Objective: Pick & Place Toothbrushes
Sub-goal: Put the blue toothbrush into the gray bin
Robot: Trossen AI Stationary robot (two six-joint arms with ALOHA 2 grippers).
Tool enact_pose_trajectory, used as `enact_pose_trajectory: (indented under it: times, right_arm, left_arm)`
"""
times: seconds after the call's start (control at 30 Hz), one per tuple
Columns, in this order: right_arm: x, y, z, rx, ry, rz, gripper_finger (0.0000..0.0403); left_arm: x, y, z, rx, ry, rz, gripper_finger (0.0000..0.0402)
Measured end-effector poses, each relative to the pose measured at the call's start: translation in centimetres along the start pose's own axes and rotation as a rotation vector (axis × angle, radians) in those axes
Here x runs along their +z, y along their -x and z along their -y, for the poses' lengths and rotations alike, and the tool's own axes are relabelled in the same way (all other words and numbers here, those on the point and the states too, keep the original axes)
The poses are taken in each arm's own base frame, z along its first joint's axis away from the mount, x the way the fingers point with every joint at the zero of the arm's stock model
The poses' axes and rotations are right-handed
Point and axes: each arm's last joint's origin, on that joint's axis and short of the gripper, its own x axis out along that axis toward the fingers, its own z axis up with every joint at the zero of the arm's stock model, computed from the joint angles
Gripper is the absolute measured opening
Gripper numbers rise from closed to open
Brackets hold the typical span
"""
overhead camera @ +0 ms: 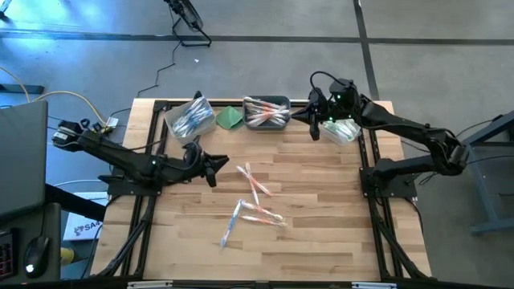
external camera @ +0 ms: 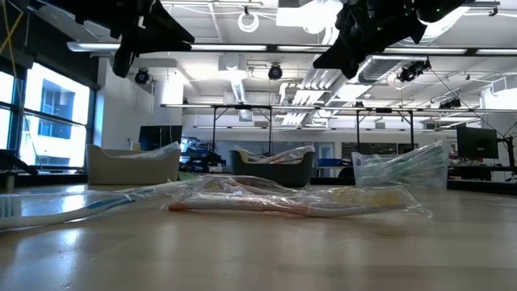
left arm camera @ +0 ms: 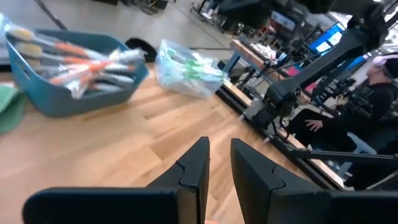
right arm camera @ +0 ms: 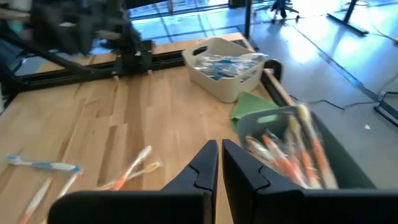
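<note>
Several loose toothbrushes lie flat mid-table: orange ones (overhead camera: 255,185) (overhead camera: 263,213) and a blue one (overhead camera: 230,226), seen near in the low view (external camera: 299,202). At the far edge stand three bins: a white one with blue toothbrushes (overhead camera: 191,119), a dark one with orange toothbrushes (overhead camera: 267,112), and a clear one with green toothbrushes (overhead camera: 341,130). My left gripper (overhead camera: 217,165) hovers left of the loose toothbrushes, its fingers (left arm camera: 198,163) a narrow gap apart with nothing seen between them. My right gripper (overhead camera: 315,122) hangs shut and empty (right arm camera: 219,155) between the dark and clear bins.
A folded green cloth (overhead camera: 231,117) lies between the white and dark bins. A black frame rail (overhead camera: 152,144) runs round the table. Bare wood (overhead camera: 321,241) lies toward the near edge. A seated person (left arm camera: 348,124) shows beyond the table's right side.
</note>
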Motion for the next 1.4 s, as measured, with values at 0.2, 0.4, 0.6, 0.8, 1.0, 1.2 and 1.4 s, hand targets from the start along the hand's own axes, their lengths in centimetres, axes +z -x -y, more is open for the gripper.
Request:
enact_pose_trajectory:
  times: [0.2, 0.4, 0.6, 0.8, 1.0, 1.2, 1.4]
  right_arm:
    - [-0.1, 0.6, 1.3, -0.052, -0.020, 0.004, 0.0014]
    - [-0.2, 0.8, 1.6, -0.064, -0.025, 0.005, 0.0014]
    - [-0.2, 0.8, 1.6, -0.064, 0.006, 0.002, 0.0014]
    - [-0.3, 0.8, 1.6, -0.064, 0.048, -0.006, 0.0014]
    - [-0.6, 0.8, 1.6, -0.061, 0.031, -0.040, 0.0014]
    - [-0.7, 0.8, 1.6, -0.060, 0.025, -0.049, 0.0014]
    - [-0.8, 0.8, 1.5, -0.058, 0.022, -0.056, 0.0014]
  left_arm:
    - [-1.3, -0.7, 2.5, -0.008, 0.041, -0.064, 0.0062]
    - [-1.8, -1.7, 5.6, 0.018, 0.033, -0.146, 0.0021]
    - [-1.3, -1.8, 8.9, 0.100, 0.031, -0.302, 0.0006]
    - [-1.6, -1.6, 9.8, 0.292, 0.112, -0.526, 0.0001]
    - [-4.1, -2.3, 9.5, 0.442, 0.238, -0.700, 0.0001]
    - [-6.5, -3.2, 9.4, 0.520, 0.330, -0.799, 0.0001]
    - [-7.6, -3.8, 9.5, 0.515, 0.344, -0.810, 0.0000]
